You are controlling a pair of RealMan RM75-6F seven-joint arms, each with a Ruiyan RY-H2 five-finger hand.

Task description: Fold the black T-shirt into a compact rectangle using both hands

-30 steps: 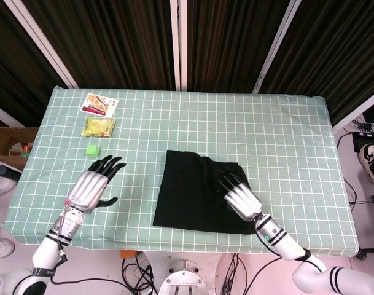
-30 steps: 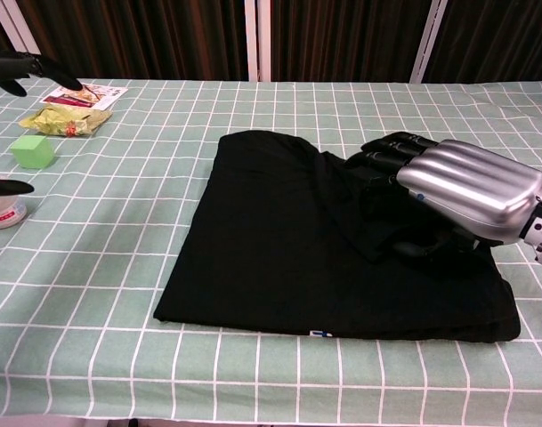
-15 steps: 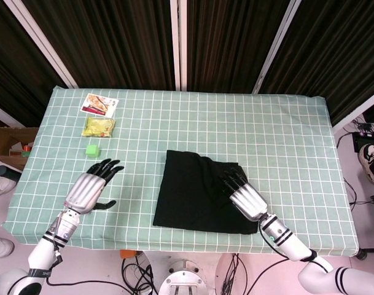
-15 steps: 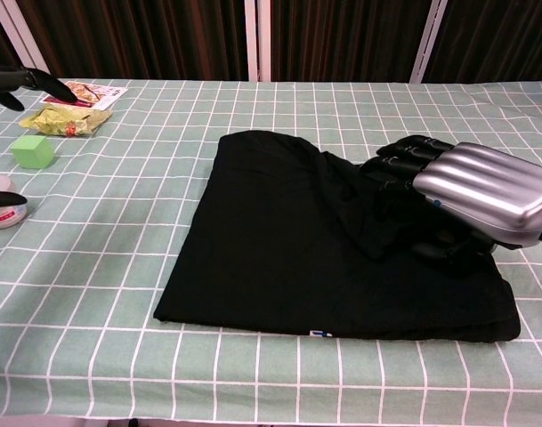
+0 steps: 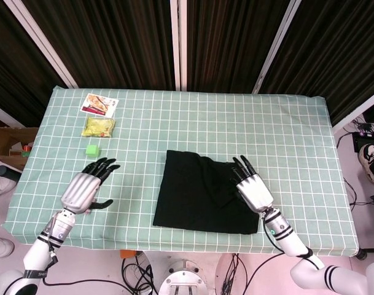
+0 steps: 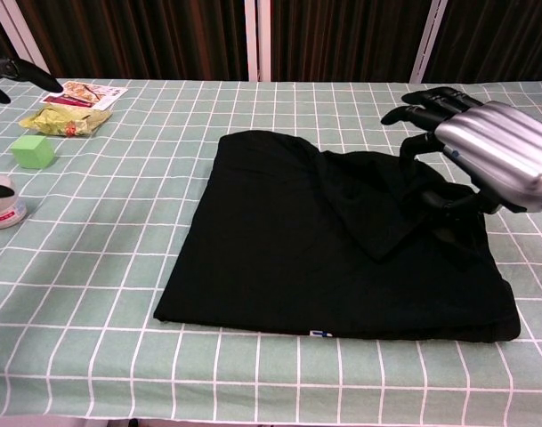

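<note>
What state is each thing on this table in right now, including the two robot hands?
black T-shirt: folded into a rough rectangle, lying flat, with a loose flap on its right part.
right hand: fingers partly closed, over the shirt's right edge.
left hand: fingers spread, holding nothing, over the tablecloth well left of the shirt.
green cube: resting on the cloth, untouched.
yellow snack packet: lying flat.
printed card: lying flat near the far left corner.
</note>
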